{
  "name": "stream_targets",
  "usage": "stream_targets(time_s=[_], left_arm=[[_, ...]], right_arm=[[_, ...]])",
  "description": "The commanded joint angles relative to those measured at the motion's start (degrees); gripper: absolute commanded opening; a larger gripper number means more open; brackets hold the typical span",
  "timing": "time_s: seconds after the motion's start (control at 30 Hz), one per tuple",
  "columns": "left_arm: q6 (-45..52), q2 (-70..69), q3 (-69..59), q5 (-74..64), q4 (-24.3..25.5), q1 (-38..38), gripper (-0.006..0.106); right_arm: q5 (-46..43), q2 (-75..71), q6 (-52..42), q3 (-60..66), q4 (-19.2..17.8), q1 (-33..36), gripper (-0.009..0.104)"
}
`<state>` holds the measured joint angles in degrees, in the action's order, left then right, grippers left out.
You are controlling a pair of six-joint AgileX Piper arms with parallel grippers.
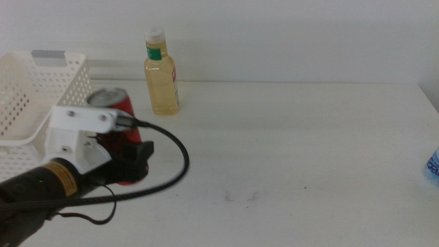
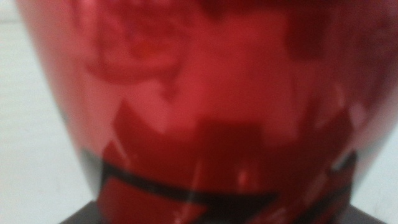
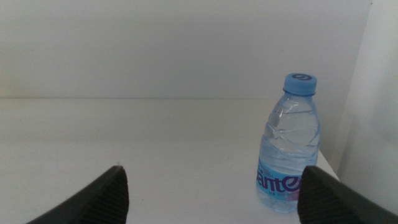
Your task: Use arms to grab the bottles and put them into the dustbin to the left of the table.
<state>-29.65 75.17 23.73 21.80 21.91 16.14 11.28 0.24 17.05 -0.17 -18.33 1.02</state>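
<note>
The left gripper [image 1: 127, 161] is working at the red soda can [image 1: 118, 113], which is held in the air above the worktop [image 1: 295, 151] just beside the dustbin [image 1: 38, 103], on the side facing the yellow-liquid bottle [image 1: 162, 74]. In the left wrist view the can [image 2: 205, 106] is filling nearly the whole picture, so it is lying directly between the jaws, long axis vertical and crosswise to them; the jaws appear to be clenching on its lower body, though the contact itself is not showing clearly. The dustbin is lying immediately beyond the can from the arm's reach, so the coming move is judged to be a short carry over the near rim. The yellow-liquid bottle is standing upright farther back, well apart from the dustbin. The right gripper [image 3: 211, 193] is waiting with its jaws released and spread, and the clear water bottle [image 3: 289, 146] is standing upright ahead of it, far across the worktop from the dustbin; the right arm is the nearer one to it.
</note>
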Motion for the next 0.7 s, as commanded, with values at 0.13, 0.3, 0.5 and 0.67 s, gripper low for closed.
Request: stream_targets(time_s=[0.13,0.3,0.5,0.67], left_arm=[[-1.21,-5.36,0.63,-0.08,-2.23,0.47,-0.002],[-1.21,-5.35,2.01,-2.60,-2.23,0.47,-0.002],[-0.70,-5.35,5.17,-10.95,-2.92,0.47,-0.002],[11.25,-5.35,17.11,-33.64,-11.91,0.47,-0.002]], right_arm=[[-0.55,-0.24,-0.11,0.17,-0.65,-0.29,0.093],[-0.55,-0.24,-0.11,0.17,-0.65,-0.29,0.093],[-0.55,-0.24,-0.11,0.17,-0.65,-0.29,0.093],[-0.55,-0.24,-0.11,0.17,-0.65,-0.29,0.093]])
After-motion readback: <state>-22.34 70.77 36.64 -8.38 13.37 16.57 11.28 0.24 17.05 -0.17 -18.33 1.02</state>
